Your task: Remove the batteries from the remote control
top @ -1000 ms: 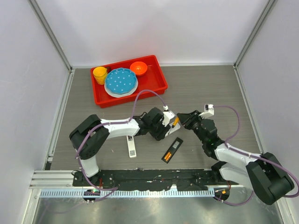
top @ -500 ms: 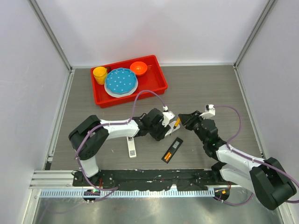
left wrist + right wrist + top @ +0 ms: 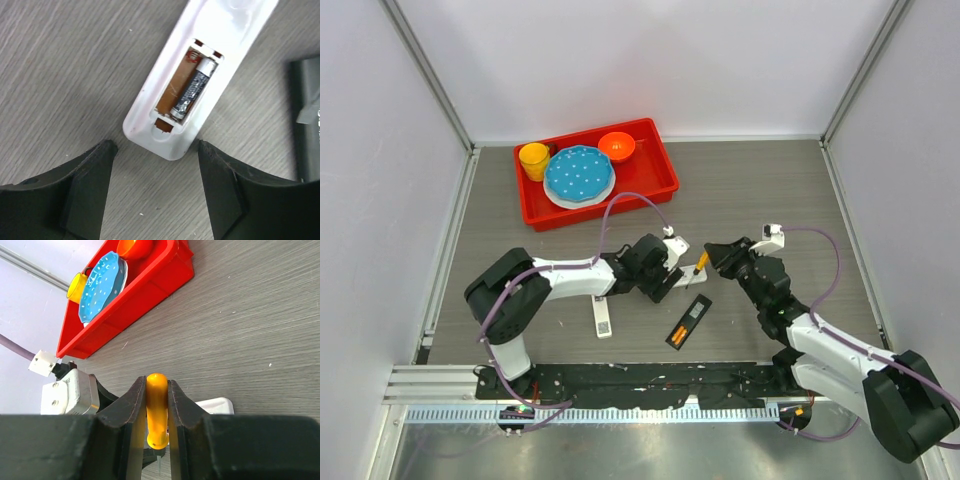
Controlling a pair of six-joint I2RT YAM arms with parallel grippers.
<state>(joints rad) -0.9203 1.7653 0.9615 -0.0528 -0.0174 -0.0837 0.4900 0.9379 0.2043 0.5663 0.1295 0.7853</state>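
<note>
Plainly, our left end effector [image 3: 156, 165] has its fingers spread, flanking the white remote's [image 3: 165, 100] near end. One grey-silver battery [image 3: 194, 90] lies in the open bay's 3 o'clock slot, its print too blurred to read. Our right end effector [image 3: 156, 385] clamps the orange-handled screwdriver [image 3: 156, 410], whose shaft is cut off at 6 o'clock. A black remote [image 3: 307, 115] is cropped at 3 o'clock on the wood-grain desk [image 3: 60, 75].

A red tray [image 3: 646, 172] holds a yellow cup [image 3: 533, 159], blue plate [image 3: 578, 174] and orange bowl [image 3: 616, 146].
</note>
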